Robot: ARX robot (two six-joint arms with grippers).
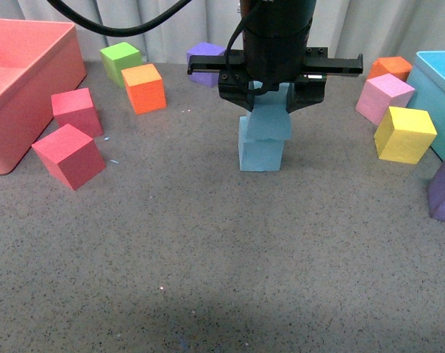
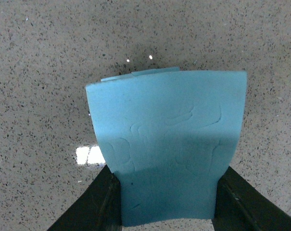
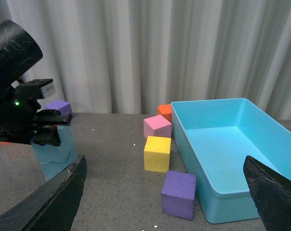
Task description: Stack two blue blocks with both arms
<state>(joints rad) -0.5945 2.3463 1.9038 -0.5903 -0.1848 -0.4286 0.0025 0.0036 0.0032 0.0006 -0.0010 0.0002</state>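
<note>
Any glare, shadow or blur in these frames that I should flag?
Left wrist view: white glare patches on the table; the held blue block is evenly lit. Front view: evenly lit, sharp, with a dim band across the table's nearest part. Right wrist view: the right gripper's fingers are dark and soft-edged, the teal bin crisp.

bare table (image 1: 222, 257) before the stacked blue blocks (image 1: 262, 151); red cube (image 1: 69, 154) left, yellow cube (image 1: 404, 134) right
</note>
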